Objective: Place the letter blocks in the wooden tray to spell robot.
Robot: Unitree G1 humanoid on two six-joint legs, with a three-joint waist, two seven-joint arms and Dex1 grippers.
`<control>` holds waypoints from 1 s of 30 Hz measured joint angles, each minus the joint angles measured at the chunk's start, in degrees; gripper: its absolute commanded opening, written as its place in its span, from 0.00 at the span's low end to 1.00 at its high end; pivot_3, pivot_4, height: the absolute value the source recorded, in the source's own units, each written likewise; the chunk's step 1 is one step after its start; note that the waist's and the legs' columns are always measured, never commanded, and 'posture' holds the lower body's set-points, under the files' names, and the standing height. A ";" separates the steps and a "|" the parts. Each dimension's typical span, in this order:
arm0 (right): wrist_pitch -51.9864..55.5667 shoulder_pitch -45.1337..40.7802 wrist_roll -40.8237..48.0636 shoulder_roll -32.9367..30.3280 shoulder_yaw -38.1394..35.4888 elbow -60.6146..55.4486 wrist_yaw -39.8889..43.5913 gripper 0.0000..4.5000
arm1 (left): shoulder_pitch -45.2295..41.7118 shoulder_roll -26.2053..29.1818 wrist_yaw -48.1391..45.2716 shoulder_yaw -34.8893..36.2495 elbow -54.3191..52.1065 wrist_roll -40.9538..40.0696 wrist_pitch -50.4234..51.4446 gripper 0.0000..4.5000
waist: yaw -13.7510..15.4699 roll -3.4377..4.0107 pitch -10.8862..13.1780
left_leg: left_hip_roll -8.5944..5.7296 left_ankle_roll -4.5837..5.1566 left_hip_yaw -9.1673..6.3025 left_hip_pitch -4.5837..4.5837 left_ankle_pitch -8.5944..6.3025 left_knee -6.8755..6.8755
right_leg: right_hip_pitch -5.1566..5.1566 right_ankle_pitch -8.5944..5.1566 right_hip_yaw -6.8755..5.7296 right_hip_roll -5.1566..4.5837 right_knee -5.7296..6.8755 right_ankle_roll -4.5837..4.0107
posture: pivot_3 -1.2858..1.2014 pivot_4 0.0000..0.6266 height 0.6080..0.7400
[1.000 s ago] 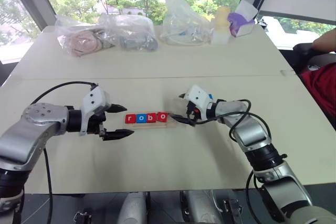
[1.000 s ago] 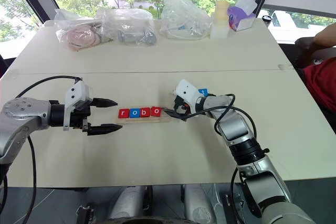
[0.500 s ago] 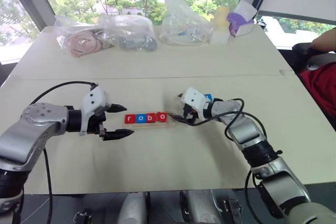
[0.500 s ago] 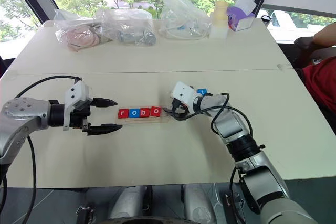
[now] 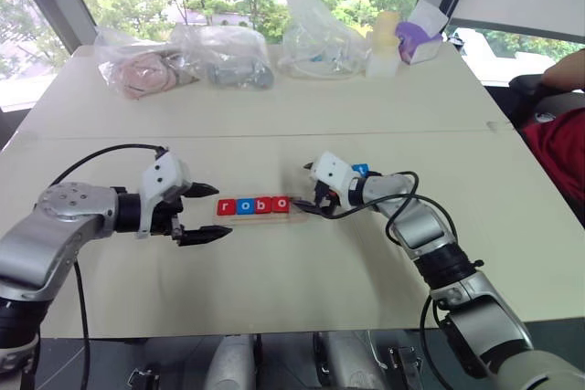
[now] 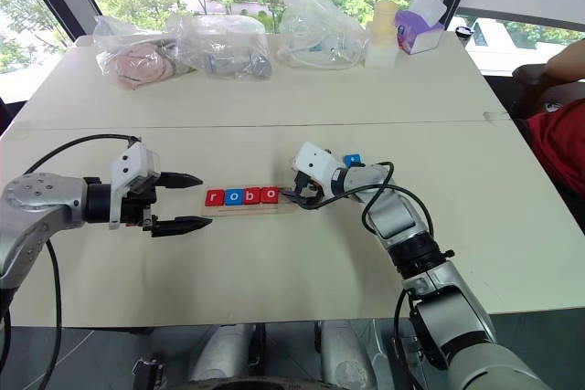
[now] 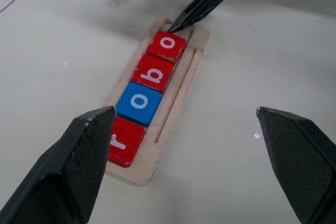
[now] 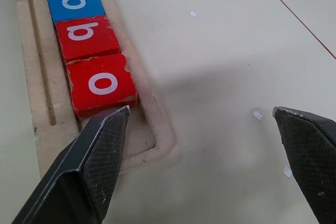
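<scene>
The long narrow pale wooden tray [image 7: 178,85] is lying on the cream tabletop [image 5: 274,125], roughly mid-table between the 2 arms. Four small square letter blocks are sitting in it in a row, touching: a red "r" block [image 7: 123,140], a blue "o" block [image 7: 139,103], a red "b" block [image 7: 153,73] and a red "o" block [image 7: 166,45], reading "robo" from the robot's left. The slot at the tray's right end [image 8: 139,129] is standing bare.

A fifth block, blue [image 6: 352,160], is lying on the table just behind the right wrist, apart from the tray; its letter is too small to read.

The right gripper [image 8: 202,161] is sitting w/ jaws spread wide, holding nothing. One black fingertip [image 7: 181,23] is pointing down at the tray's right end, right beside the edge of the red "o" block; can't tell if it's actually touching. The other finger is hanging over bare table, off the tray's far side.

The left gripper [image 5: 208,210] is hovering just off the tray's left end, also wide open & empty, fingers aimed along the row, not touching tray or blocks.

At the table's far edge: clear plastic bags [image 5: 228,57] w/ stuff inside, a pale bottle [image 5: 384,43] and a purple-and-white carton [image 5: 420,38]. A person's arm and red sleeve [image 5: 562,139] are showing at the right edge.
</scene>
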 measured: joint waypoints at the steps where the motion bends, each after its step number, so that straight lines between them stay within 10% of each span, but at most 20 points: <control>1: -0.03 0.00 0.00 0.02 0.00 0.00 0.00 0.99 | 0.00 0.00 0.01 0.00 0.00 0.00 0.00 1.00 | 0.00 0.00 0.00 | 0.00 0.00 0.00 0.00 0.00 0.00 | 0.00 0.00 0.00 0.00 0.00 0.00 | 0.52 0.24 0.96; 12: 0.88 0.00 0.13 0.96 -0.78 -0.14 -1.57 0.99 | -0.08 -0.01 0.02 -0.01 0.03 0.03 -0.11 1.00 | 0.01 0.00 0.00 | 0.00 0.00 0.00 0.00 0.00 0.00 | 0.00 0.00 0.00 0.00 0.00 0.00 | 0.52 0.24 0.96; 21: 23.47 0.89 14.49 0.73 -24.77 -11.78 -10.88 0.99 | -7.03 -3.20 -1.27 -0.94 1.19 -1.28 -0.43 1.00 | 0.57 -0.01 -0.01 | -0.03 -0.01 -0.07 0.00 0.01 0.01 | 0.07 0.00 -0.03 -0.02 -0.02 0.00 | 0.52 0.24 0.96; 30: 32.93 6.50 14.59 -0.72 -26.07 -14.10 -20.23 0.99 | -19.78 -10.69 -3.47 -6.93 10.38 1.67 -4.85 1.00 | -0.25 -0.01 -0.01 | -0.06 -0.01 0.05 0.07 0.01 -0.01 | 0.05 0.00 0.07 0.17 0.02 0.00 | 0.52 0.24 0.96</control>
